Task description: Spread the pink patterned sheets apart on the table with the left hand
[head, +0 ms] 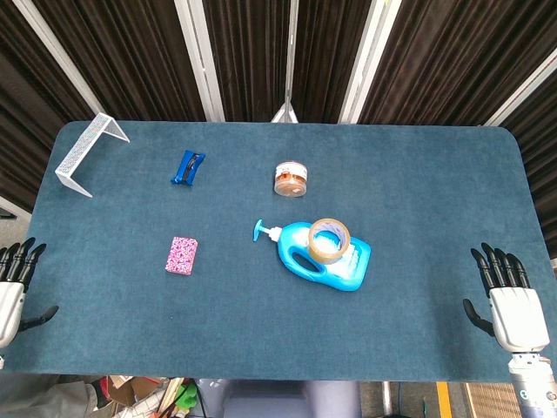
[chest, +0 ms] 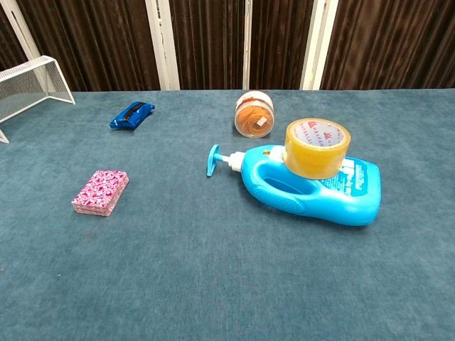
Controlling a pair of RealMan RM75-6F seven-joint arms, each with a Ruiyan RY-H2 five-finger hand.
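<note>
Waiting at the near edge of a blue-carpeted table (head: 418, 348), both robot hands sit idle, w/ nothing in them. Left hand (head: 16, 283) is at the near left corner, dark fingers apart and pointing away from the robot, thumb out to the side; it holds nothing. Right hand (head: 509, 305) mirrors it at the near right corner, fingers likewise apart and empty. Neither hand shows in the chest view.

Pink patterned sheets (head: 181, 255) lie as one neat, squared-up stack, flat on the table, left of center and nearer the left hand than the right, which prob. explains why the left hand is assigned. They are well apart from that hand, so spreading has not begun; the stack looks untouched. Open cloth surrounds the stack on all sides, giving room to fan the sheets out.

Other items sit clear of it: a blue soap bottle (head: 326, 257) lies on its side at center, pump toward the stack, w/ a roll of tape (head: 330, 239) resting on top. Behind are a small jar (head: 291, 178), a blue packet (head: 187, 167), and a white toy goal (head: 87, 152) at the far left corner.

Next step, by my judgement: left hand reaches fwd and right to the stack, presses lightly, and slides the sheets sideways.
</note>
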